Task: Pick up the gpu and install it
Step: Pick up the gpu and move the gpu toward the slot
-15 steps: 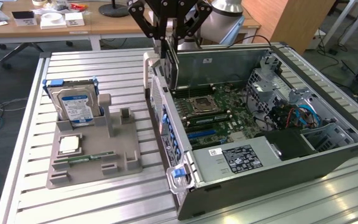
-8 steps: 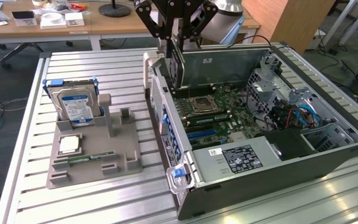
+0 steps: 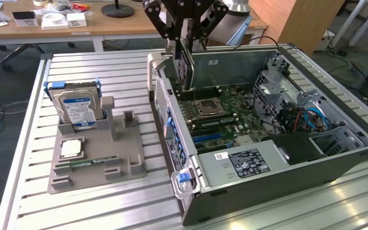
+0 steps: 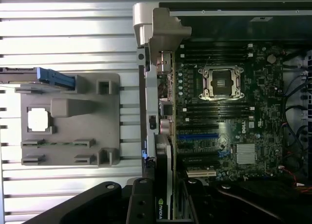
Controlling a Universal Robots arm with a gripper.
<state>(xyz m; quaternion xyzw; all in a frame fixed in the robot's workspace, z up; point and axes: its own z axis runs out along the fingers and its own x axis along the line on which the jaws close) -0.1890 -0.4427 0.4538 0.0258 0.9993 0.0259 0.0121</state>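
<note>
At upper centre, our gripper (image 3: pixel 187 43) had its part-closed jaws clamped on the gpu (image 3: pixel 185 69), lifted above the open case (image 3: pixel 267 187), not yet seated.

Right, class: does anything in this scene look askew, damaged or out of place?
Nothing stands out. The thin dark graphics card hangs upright in the black claw over the open grey computer case; the blue-labelled silver hard drive stands in the grey tray.

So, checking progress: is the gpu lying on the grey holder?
No, the gpu hangs upright in the gripper over the open computer case, apart from the grey holder.
</note>
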